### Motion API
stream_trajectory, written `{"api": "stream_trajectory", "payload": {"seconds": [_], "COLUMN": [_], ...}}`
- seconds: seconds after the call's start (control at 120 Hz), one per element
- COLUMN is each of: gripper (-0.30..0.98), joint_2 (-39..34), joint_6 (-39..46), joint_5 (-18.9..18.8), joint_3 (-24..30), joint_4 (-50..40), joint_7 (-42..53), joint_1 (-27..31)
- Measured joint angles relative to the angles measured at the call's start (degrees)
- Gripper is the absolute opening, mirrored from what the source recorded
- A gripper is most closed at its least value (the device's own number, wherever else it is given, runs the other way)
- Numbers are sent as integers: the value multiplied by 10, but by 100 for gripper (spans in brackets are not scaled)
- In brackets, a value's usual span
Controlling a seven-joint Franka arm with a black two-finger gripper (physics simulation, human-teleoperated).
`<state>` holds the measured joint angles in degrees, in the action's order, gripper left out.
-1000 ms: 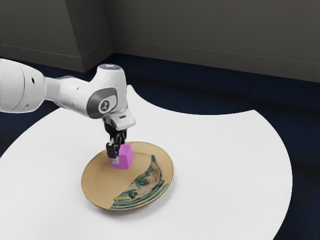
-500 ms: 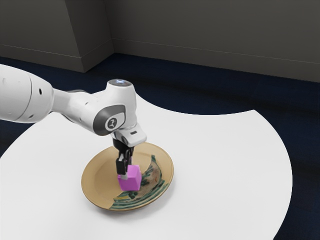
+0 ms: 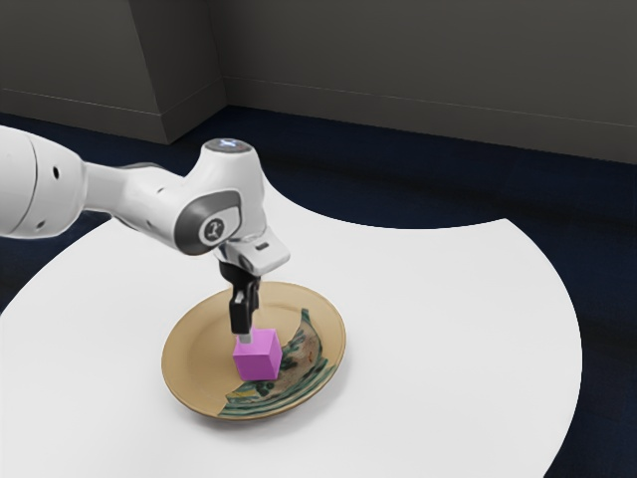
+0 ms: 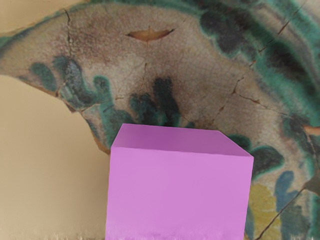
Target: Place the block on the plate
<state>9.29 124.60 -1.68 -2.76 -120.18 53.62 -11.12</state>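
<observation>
The black gripper stands open just above the block, its near fingertip at the block's upper edge on the exterior view's left. The far fingertip is hard to make out there. A pink-purple block rests upright on the round tan plate, partly over its green patterned section. In the wrist view, the block lies under the hand, against the plate's painted surface.
The plate stands on a white table with a curved edge. A dark floor and grey walls lie beyond it.
My hand first moved with the block toward the plate's patterned part. Since then the gripper has let go and risen slightly, while the block has stayed put.
</observation>
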Motion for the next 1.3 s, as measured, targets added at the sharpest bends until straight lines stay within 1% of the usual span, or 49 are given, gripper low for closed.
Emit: {"api": "stream_trajectory", "payload": {"seconds": [0.125, 0.425, 0.633, 0.85, 0.933, 1.108, 1.183, 1.3], "gripper": [68, 68, 69, 69, 69, 69, 69, 69], "joint_2": [-12, -29, -37, -38, -38, -39, -39, -49], "joint_6": [-17, -80, -105, -147, -167, -228, -261, -298], "joint_5": [0, -6, -8, -23, -26, -46, -50, -52], "joint_3": [-3, -4, -5, -24, -43, -67, -71, -72], "joint_4": [7, 75, 110, 158, 175, 239, 273, 293], "joint_7": [-9, -30, -44, -73, -90, -142, -171, -215], "joint_1": [-3, -5, -15, -13, -9, 9, 15, 29]}}
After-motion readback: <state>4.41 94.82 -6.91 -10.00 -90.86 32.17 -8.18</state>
